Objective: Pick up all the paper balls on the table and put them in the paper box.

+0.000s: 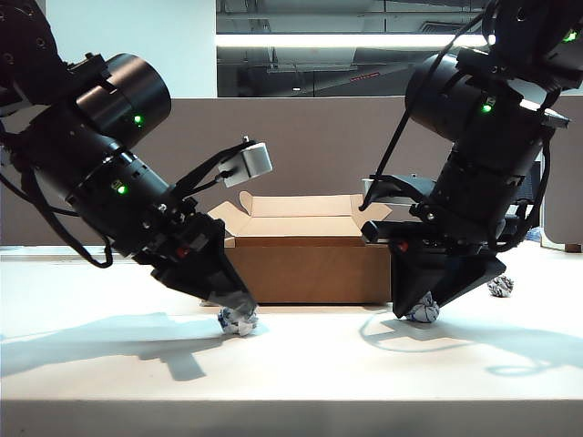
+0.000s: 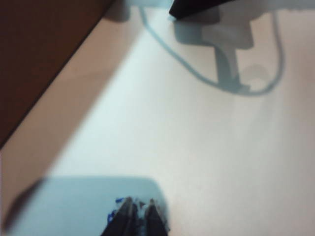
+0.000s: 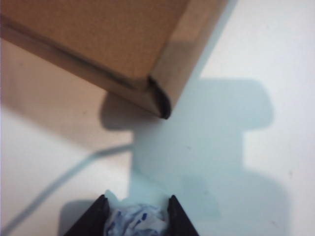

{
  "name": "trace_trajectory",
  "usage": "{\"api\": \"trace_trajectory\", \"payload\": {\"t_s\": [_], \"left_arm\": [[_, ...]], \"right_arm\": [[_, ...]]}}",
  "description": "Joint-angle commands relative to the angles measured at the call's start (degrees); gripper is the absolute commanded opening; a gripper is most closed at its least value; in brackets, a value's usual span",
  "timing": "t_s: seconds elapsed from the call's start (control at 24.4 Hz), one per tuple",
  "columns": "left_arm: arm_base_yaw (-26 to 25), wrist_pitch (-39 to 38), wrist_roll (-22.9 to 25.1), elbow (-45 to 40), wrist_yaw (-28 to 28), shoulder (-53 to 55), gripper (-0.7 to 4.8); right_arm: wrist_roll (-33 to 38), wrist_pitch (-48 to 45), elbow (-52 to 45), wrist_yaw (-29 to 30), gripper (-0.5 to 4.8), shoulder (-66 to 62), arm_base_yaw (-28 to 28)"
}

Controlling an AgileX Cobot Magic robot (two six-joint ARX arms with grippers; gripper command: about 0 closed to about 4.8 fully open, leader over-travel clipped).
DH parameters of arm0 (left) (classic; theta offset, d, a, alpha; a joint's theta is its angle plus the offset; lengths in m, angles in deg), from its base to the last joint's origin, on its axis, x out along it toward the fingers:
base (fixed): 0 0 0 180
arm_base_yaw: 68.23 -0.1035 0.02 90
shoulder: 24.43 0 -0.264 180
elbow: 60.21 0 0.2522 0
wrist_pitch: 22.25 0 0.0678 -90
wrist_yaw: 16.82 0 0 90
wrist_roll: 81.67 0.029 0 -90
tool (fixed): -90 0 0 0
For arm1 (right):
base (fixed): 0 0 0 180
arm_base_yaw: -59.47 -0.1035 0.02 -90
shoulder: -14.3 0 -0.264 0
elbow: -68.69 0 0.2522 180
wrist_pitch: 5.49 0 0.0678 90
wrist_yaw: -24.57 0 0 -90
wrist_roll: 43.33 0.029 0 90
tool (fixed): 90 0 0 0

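The left fingers [image 2: 129,216] pinch a paper ball [image 1: 238,320] on the tabletop [image 1: 301,364]. The right fingers [image 3: 100,214] squeeze another ball [image 3: 136,221] beside the paper box [image 1: 305,250].

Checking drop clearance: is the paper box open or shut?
Open. In the exterior view the paper box has its tan flaps standing up and outward above the rim; its inside is not visible.

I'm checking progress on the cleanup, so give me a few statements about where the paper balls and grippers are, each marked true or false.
1. The left gripper is down on a crumpled white paper ball on the white table. True.
2. The right gripper has a paper ball between its fingers. True.
3. A third paper ball lies inside the brown cardboard box. False: it lies on the table, right of the box.
4. Both grippers hang above the box. False: both are low at the table in front of it.
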Motion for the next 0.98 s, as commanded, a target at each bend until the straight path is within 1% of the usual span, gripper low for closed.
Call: {"api": "trace_trajectory", "payload": {"t_s": [0.04, 0.12, 0.16, 0.25, 0.29, 0.33, 0.37, 0.45, 0.49, 0.53, 0.57, 0.61, 0.7, 0.74, 0.9, 0.98], "left_arm": [[0.1, -0.2, 0.3, 0.3, -0.2, -0.1, 0.62], [0.1, -0.3, 0.3, 0.3, -0.2, -0.1, 0.69], [0.1, -0.3, 0.3, 0.3, 0.1, -0.1, 0.89], [0.1, -1.1, 0.3, 0.3, 0.4, -0.1, 0.94], [0.1, -2.5, 1.0, 0.3, 0.6, -0.1, 0.95], [0.1, -4.3, 2.8, 0.3, 1.3, -0.1, 1.09], [0.1, -5.2, 3.5, 0.3, 2.1, -0.1, 1.31], [0.1, -5.9, 3.8, 0.3, 3.3, -0.1, 1.34], [0.1, -5.8, 3.8, 0.3, 3.7, -0.1, 1.32], [0.1, -5.9, 3.8, 0.3, 4.5, -0.1, 1.09], [0.1, -5.8, 3.8, 0.3, 4.5, -0.1, 1.02], [0.1, -5.8, 3.8, 0.3, 4.4, -0.1, 0.74], [0.1, -5.6, 3.8, 0.3, 4.4, -0.1, 0.73], [0.1, -5.3, 3.8, 0.4, 4.4, -0.1, 0.51], [0.1, -4.5, 3.7, 0.4, 4.4, -0.1, 0.51], [0.1, -3.8, 3.7, 0.4, 4.5, -0.1, 0.51]], "right_arm": [[-0.2, 0.0, 0.3, -0.4, 1.73, 0.1, -0.1], [-0.2, 0.0, 0.3, -0.4, 1.69, 0.2, -0.1], [-0.2, 0.0, 0.3, -0.4, 1.69, 0.2, -0.1], [-0.2, 0.0, 0.3, -0.4, 1.69, 0.2, -0.1], [-0.2, 0.0, 0.3, -0.4, 1.69, 0.2, -0.1], [-0.2, 0.0, 0.3, -0.4, 1.69, 0.2, -0.1], [-0.2, 0.0, 0.3, -0.4, 1.69, 0.2, -0.1], [-0.2, 0.0, 0.3, -0.4, 1.69, 0.2, -0.1], [-0.2, 0.0, 0.3, -0.4, 1.69, 0.2, -0.1], [-0.2, 0.0, 0.3, -0.4, 1.69, 0.2, -0.1], [-0.2, 0.0, 0.3, -0.4, 1.69, 0.2, -0.1], [-0.3, 0.0, 0.3, -0.4, 1.69, 0.2, -0.1], [-0.7, -0.3, 0.3, -0.5, 1.65, 0.2, -0.1], [-1.3, -0.7, 0.3, -0.6, 1.65, 0.3, -0.1], [-1.6, -1.2, 0.7, -1.1, 1.64, 1.6, -0.1], [-2.2, -0.6, 1.9, -1.8, 1.55, 2.1, -0.1]]}}
